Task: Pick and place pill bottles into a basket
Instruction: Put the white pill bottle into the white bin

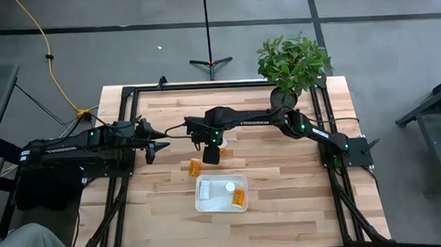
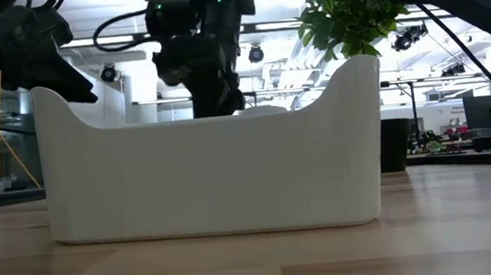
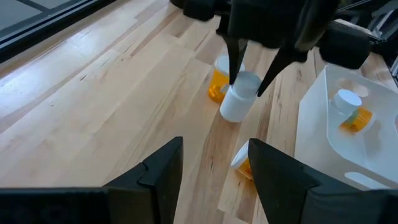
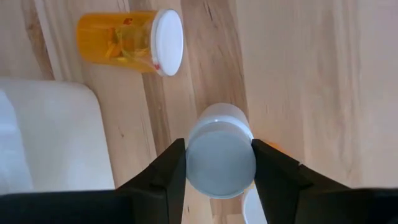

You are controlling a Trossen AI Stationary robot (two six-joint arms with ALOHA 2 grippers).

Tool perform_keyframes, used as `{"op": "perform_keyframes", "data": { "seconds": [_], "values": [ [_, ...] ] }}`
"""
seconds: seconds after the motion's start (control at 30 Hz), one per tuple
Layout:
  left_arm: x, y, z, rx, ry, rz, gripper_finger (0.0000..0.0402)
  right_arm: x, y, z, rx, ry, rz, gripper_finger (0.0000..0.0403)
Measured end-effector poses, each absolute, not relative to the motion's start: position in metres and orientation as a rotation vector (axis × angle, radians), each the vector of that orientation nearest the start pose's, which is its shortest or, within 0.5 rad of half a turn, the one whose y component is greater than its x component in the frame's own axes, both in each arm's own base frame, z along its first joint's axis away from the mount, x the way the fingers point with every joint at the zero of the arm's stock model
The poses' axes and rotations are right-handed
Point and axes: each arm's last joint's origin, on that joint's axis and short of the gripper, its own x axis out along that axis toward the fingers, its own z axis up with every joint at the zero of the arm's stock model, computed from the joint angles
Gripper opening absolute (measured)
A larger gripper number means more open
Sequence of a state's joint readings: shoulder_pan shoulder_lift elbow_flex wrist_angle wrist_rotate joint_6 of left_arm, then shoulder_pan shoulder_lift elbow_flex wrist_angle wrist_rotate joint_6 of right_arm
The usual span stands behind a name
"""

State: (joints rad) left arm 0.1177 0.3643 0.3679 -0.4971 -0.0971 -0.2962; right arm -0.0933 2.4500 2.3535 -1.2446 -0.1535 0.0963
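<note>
Right gripper (image 4: 219,163): reached out over the middle of the table, fingers closed against the two sides of a white-capped pill bottle (image 4: 221,157). In the left wrist view the held bottle hangs tilted, cap upward, between the two dark fingertips, just above the wood.
Left gripper (image 3: 214,163): waiting near the table's left edge, fingers spread apart with nothing between them, facing the work area.
Basket (image 1: 203,203): white shallow tray toward the front edge of the table, roughly centred left to right, just in front of the right gripper.
Basket contents: one orange bottle (image 1: 239,199) lying along the right side; a second bottle's white cap (image 1: 230,187) near the back wall; a white-capped shape at the left side, too small to identify.
Bottle on table, lying (image 4: 132,41): on its side on the wood, just beyond the basket's back left corner, cap pointing toward the held bottle.
Bottle behind gripper (image 3: 219,82): orange body, partly hidden by the held bottle; near the right gripper, on the side away from the basket.
Low view: basket's long wall (image 2: 213,172) fills the frame; dark arm parts above it; bottles not visible.
Plant (image 1: 293,63): potted, back right corner of the table, well apart from the bottles.
</note>
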Motion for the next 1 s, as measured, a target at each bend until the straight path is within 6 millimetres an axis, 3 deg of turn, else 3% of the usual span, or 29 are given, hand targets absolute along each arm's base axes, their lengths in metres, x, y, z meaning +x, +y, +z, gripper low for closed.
{"op": "perform_keyframes", "data": {
  "seconds": [0.27,0.43,0.73,1.0],
  "values": [
    [0.102,0.015,0.213,-0.293,0.46,0.282,0.0216,0.481,-0.042,0.246,0.24,1.3,-0.046,0.0142],
    [0.102,0.015,0.213,-0.293,0.46,0.282,0.0216,0.47,-0.034,0.276,0.267,1.248,-0.057,0.0142],
    [0.102,0.015,0.213,-0.292,0.459,0.282,0.0216,0.449,0.019,0.324,0.267,1.16,0.007,0.0142],
    [0.102,0.015,0.213,-0.292,0.46,0.282,0.0216,0.445,0.074,0.324,0.255,1.167,0.074,0.0142]
  ]
}}
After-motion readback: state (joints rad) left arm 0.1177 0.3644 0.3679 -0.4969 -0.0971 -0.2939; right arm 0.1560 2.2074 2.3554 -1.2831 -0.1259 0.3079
